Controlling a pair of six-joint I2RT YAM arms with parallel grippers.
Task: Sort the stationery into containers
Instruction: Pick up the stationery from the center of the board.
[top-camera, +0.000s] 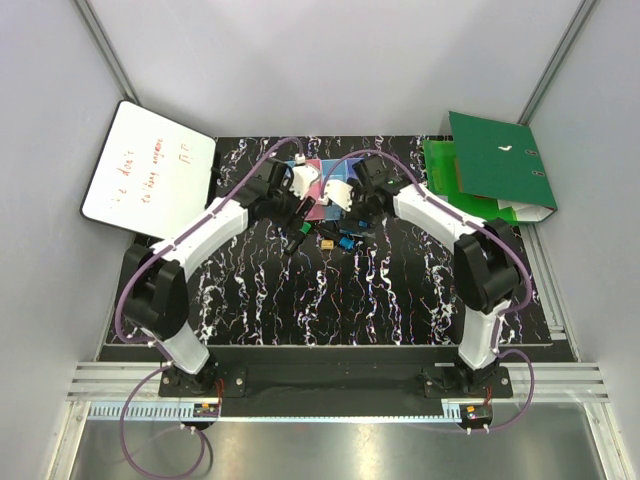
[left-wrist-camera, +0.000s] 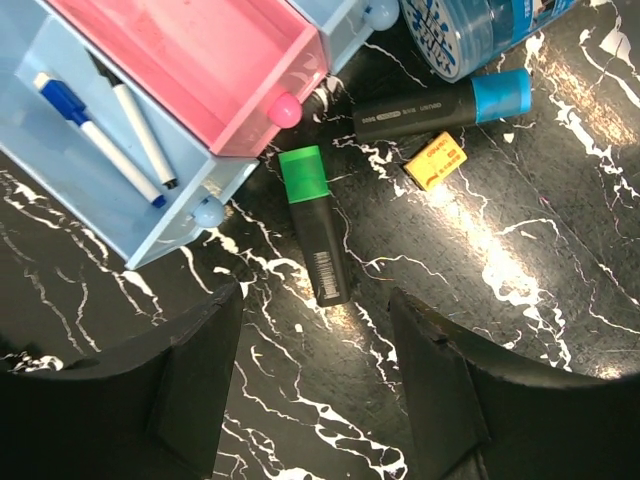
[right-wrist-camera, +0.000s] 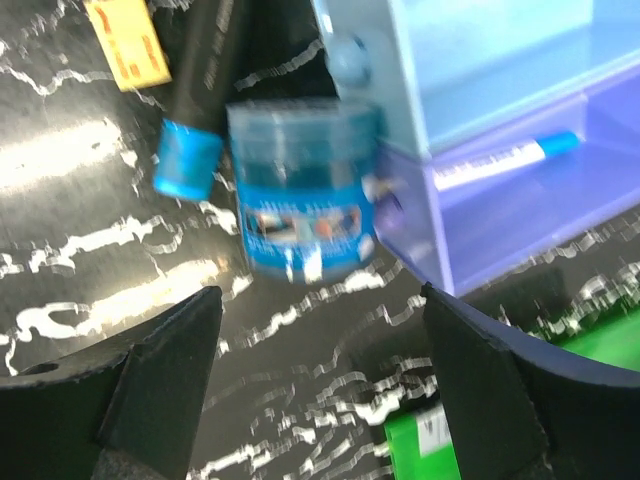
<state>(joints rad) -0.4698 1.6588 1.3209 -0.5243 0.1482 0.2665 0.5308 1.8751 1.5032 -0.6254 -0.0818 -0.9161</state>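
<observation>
The containers (top-camera: 322, 186) are a row of joined bins at the mat's far middle. Two white markers (left-wrist-camera: 120, 130) lie in the light blue bin (left-wrist-camera: 60, 190), and the pink bin (left-wrist-camera: 200, 60) holds nothing. In the purple bin (right-wrist-camera: 520, 210) lies a white marker with a blue cap (right-wrist-camera: 505, 155). On the mat in front lie a green-capped black marker (left-wrist-camera: 312, 225), a blue-capped black marker (left-wrist-camera: 440, 108), a yellow piece (left-wrist-camera: 435, 160) and a round blue tub (right-wrist-camera: 300, 185). My left gripper (left-wrist-camera: 315, 380) stands open just short of the green-capped marker. The right gripper (right-wrist-camera: 320, 390) is open near the tub and holds nothing.
A white whiteboard (top-camera: 150, 170) with red writing leans at the far left. A large green binder (top-camera: 495, 165) lies at the far right of the marbled black mat (top-camera: 330, 300). A green item (right-wrist-camera: 420, 440) shows low in the blurred right wrist view.
</observation>
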